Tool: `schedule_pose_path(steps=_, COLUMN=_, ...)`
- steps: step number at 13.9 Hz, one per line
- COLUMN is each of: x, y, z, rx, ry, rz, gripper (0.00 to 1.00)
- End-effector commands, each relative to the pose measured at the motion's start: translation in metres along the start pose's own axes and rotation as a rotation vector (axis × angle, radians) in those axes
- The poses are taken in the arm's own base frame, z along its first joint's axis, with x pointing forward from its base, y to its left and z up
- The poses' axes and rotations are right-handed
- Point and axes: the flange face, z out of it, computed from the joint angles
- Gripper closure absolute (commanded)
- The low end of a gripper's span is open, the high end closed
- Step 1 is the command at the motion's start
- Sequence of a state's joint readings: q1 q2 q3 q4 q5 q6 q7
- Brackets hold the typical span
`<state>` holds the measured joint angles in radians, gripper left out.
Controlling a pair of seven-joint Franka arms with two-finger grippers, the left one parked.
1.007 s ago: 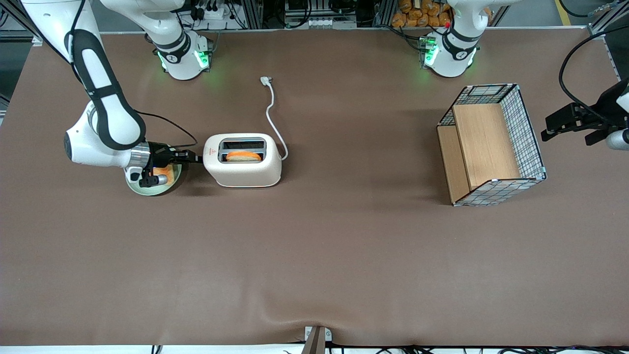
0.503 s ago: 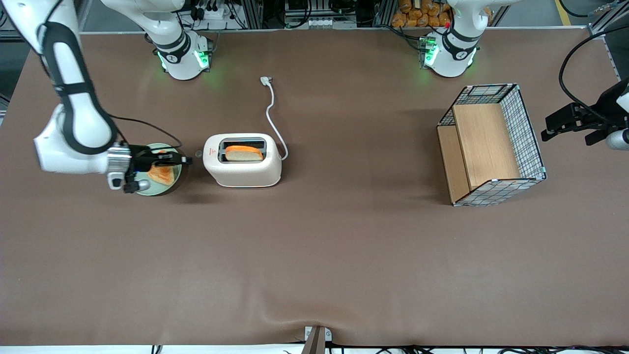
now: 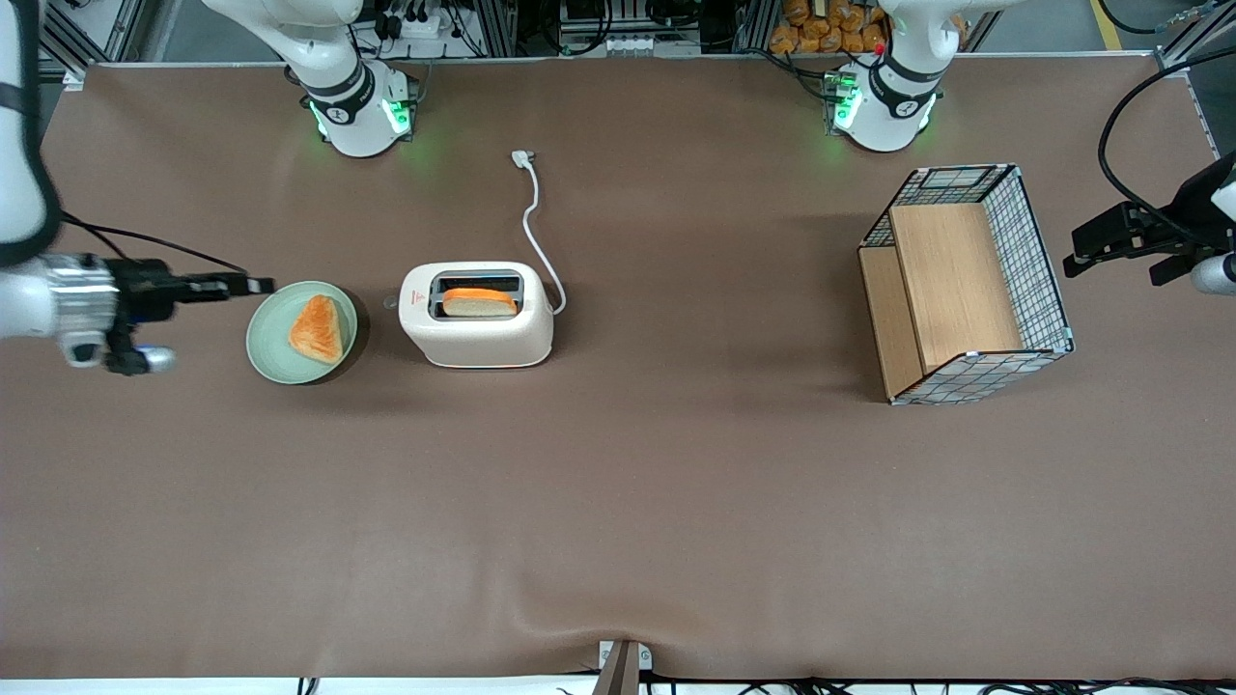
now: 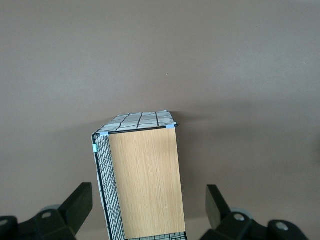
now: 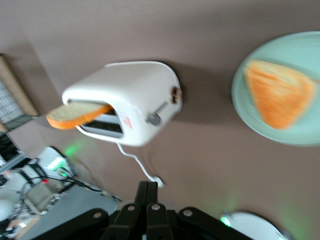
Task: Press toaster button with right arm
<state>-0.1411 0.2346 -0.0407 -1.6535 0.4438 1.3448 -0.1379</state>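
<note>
Right wrist view first: the gripper [image 5: 146, 197] has its two black fingers [image 5: 141, 192] pressed together, nothing between them. From the front I read the same, a slim closed tip [image 3: 253, 285] level over the table, just beside the rim of the green plate [image 3: 263, 349] on its working-arm side.

Outward from there: the plate carries a triangular toast piece [image 3: 317, 328]. Next along is the toaster [image 3: 477, 315], cream-white, a bread slice [image 3: 480, 302] standing proud in the slot nearer the front camera. The toaster button [image 5: 153, 119] sits on the narrow end facing the plate, a small round grey knob with a slim lever running to it (only a faint tab [image 3: 389, 302] in the front view).

Step in hand, as I judge it: the gripper is well apart from the button, with the whole plate between them. With the bread sitting high, I'd guess the press is either undone or released. A press would call for travelling over the plate toward that narrow end, fingers kept closed, then contact on the tab.

Room: the right arm [image 3: 24, 299] sits at the table's working-arm edge, so little margin outward. The white cord [image 3: 534, 227] trails away from the front camera, off my line. The wire basket [image 3: 969, 282] lies toward the parked arm's end, no concern.
</note>
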Motion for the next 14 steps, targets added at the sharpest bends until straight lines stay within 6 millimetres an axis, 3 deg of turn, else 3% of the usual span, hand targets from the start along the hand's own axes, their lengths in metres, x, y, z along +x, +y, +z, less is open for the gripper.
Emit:
schedule_pose_path(steps=1, x=-0.022, y=-0.017, z=-0.046, rx=-0.132, ry=0.024, rz=0.033, gripper=0.67)
schedule_pose_path(steps=4, x=-0.055, y=-0.031, z=-0.078, rx=-0.267, ry=0.101, rz=0.029, gripper=0.25)
schedule_pose_path(steps=5, x=-0.068, y=-0.04, z=-0.088, rx=-0.312, ry=0.135, rz=0.022, gripper=0.06)
schedule_pose_path(steps=6, x=-0.081, y=-0.047, z=-0.098, rx=-0.345, ry=0.163, rz=0.019, gripper=0.0)
schedule_pose_path(steps=10, x=-0.12, y=-0.071, z=-0.122, rx=-0.432, ry=0.259, rz=-0.001, gripper=0.0)
schedule_pose_path(steps=14, x=-0.123, y=-0.08, z=-0.13, rx=-0.504, ry=0.336, rz=-0.007, gripper=0.0)
